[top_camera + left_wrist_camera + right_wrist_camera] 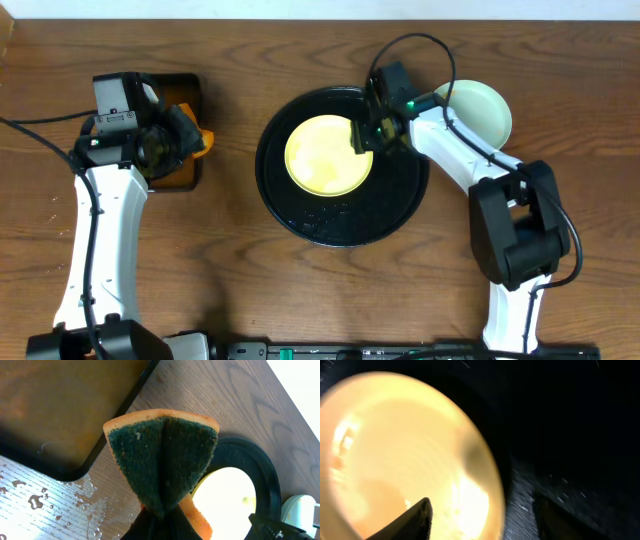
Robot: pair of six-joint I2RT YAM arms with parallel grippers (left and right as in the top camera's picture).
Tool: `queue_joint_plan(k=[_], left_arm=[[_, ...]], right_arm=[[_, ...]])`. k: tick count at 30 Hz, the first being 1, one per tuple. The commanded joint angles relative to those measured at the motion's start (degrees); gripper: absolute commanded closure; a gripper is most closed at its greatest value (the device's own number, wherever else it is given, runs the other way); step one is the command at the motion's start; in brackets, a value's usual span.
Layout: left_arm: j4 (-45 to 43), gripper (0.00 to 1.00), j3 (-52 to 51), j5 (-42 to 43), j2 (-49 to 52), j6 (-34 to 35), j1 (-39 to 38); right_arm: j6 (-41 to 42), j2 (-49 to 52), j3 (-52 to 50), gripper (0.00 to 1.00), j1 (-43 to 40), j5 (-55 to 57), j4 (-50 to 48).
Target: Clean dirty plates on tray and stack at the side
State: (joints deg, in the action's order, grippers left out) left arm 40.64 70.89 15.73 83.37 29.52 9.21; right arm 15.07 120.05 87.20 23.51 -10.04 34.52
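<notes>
A pale yellow plate (pixel 325 155) lies on the large round black tray (pixel 395 205) at the table's middle. My right gripper (pixel 364 135) stands open at the plate's right rim. In the right wrist view one finger (pixel 417 520) hangs over the yellow plate (pixel 405 450) and the other finger (pixel 552 517) over the wet tray (pixel 520 490). A pale blue-green plate (pixel 482 110) rests on the table right of the tray. My left gripper (pixel 180 135) is shut on a folded orange sponge (pixel 162 460) with a green scouring face, held above the wood.
A small rectangular black tray of brown liquid (pixel 185 95) sits at the far left under my left arm; it also shows as the small tray (pixel 60 410) in the left wrist view. Water drops (pixel 35 500) lie on the table beside it.
</notes>
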Motion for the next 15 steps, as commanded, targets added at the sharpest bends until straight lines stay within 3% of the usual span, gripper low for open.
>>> queue_joint_plan(k=[1,12,13,15], left_arm=[[-0.2,0.92,-0.5,-1.0,1.7,-1.4,0.0],[-0.2,0.92,-0.5,-1.0,2.3,-1.4,0.0],[-0.2,0.92,-0.5,-1.0,2.3,-1.4,0.0],[-0.2,0.92,-0.5,-1.0,2.3,-1.4,0.0]], right_arm=[[0.8,2.2,1.3,0.53,1.0,3.6,-0.5],[1.5,5.7,1.1,0.55,2.3,6.9,-1.1],[1.7,6.1,1.1,0.57,2.6,6.8,-1.1],[1.7,6.3,1.1,0.71,3.1,7.1,-1.2]])
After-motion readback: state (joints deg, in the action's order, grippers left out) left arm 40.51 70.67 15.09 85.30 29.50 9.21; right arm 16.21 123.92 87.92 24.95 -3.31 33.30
